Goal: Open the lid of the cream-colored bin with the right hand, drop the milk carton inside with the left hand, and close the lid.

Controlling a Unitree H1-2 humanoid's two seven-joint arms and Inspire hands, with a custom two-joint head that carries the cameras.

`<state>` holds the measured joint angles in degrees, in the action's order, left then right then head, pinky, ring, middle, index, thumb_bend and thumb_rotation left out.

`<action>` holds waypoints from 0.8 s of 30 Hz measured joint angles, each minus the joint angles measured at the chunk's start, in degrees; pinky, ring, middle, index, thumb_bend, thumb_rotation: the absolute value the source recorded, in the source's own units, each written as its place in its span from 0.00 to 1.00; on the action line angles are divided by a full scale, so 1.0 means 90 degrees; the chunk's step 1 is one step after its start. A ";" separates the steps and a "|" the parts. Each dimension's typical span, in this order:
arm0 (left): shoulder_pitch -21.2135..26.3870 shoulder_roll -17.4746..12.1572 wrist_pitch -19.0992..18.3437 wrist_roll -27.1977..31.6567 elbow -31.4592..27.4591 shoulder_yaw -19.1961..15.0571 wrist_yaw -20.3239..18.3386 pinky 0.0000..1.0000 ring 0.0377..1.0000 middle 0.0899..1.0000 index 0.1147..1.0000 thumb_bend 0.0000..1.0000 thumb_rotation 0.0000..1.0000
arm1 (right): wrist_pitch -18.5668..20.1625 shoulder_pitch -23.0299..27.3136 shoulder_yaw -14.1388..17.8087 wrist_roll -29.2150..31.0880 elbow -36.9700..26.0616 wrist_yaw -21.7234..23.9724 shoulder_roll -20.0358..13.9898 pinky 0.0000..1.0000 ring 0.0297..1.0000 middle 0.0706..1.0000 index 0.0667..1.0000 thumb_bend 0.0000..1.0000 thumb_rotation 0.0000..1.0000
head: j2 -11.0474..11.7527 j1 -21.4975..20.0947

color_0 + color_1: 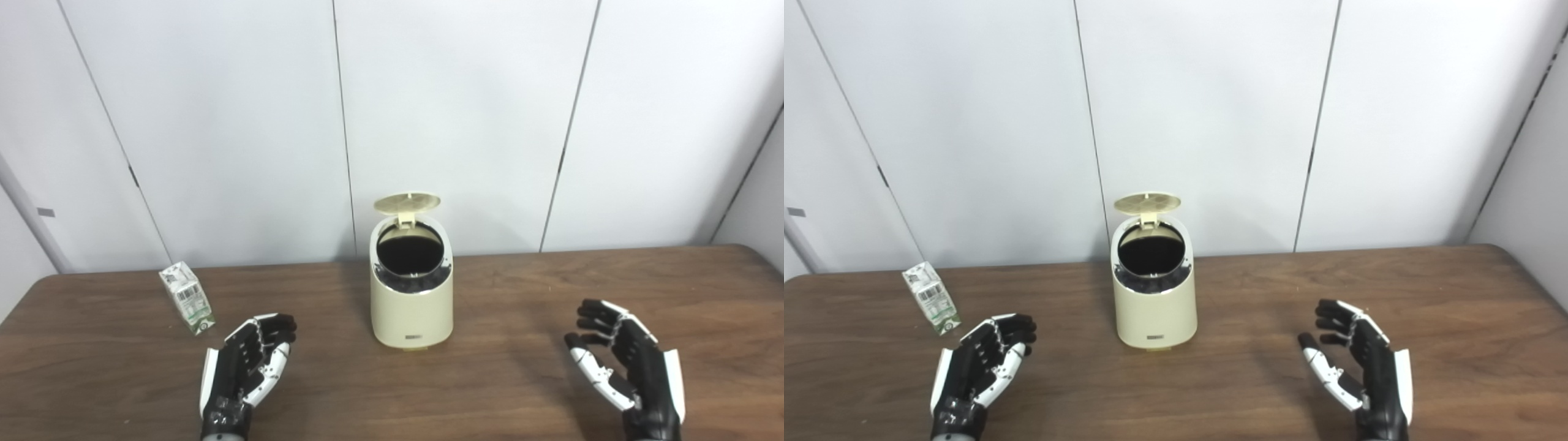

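Observation:
The cream-colored bin [411, 306] stands upright at the table's middle, its round lid [408, 203] flipped up at the back and the dark inside showing. A small white and green milk carton [187, 297] stands on the table at the left, tilted a little. My left hand [251, 361] hovers partly open just right of and nearer than the carton, apart from it. My right hand [618, 358] is partly open at the right, palm facing the bin, well clear of it. Both hands hold nothing.
The brown wooden table [508, 373] spans the view, its far edge against white wall panels [453, 110]. Bare wood lies between each hand and the bin.

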<state>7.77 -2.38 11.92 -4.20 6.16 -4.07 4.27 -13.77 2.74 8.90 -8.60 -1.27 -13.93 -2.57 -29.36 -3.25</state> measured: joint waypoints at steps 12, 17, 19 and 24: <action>-0.0179 -0.0008 -0.0004 -0.0001 -0.0233 -0.0057 0.0000 0.57 0.61 0.61 0.59 0.27 0.18 | -0.0160 0.0076 0.0045 0.0157 0.0101 -0.0005 0.0049 0.54 0.62 0.62 0.61 0.29 0.18 | -0.0029 0.0068; -0.0391 0.0016 -0.0107 0.0074 -0.0789 -0.0314 0.0059 0.57 0.63 0.65 0.64 0.49 0.15 | -0.0091 0.0067 0.0061 0.0156 0.0086 -0.0002 0.0057 0.54 0.63 0.62 0.61 0.30 0.17 | 0.0020 0.0146; -0.0336 -0.0048 -0.0220 0.0082 -0.1317 -0.0519 0.0123 0.57 0.64 0.66 0.67 0.56 0.17 | -0.0034 0.0068 0.0077 0.0208 0.0087 0.0004 0.0052 0.55 0.63 0.62 0.61 0.31 0.17 | 0.0029 0.0214; 0.0167 -0.0706 -0.0681 -0.0035 -0.2166 -0.0810 0.0105 0.59 0.68 0.72 0.75 0.61 0.24 | -0.0004 0.0093 0.0150 0.0367 0.0112 0.0003 0.0053 0.54 0.62 0.62 0.61 0.32 0.13 | 0.0058 0.0302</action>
<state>9.28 -8.73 5.79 -4.51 -13.33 -11.36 5.21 -13.81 3.58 10.25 -5.30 -0.25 -13.91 -2.10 -28.83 -0.53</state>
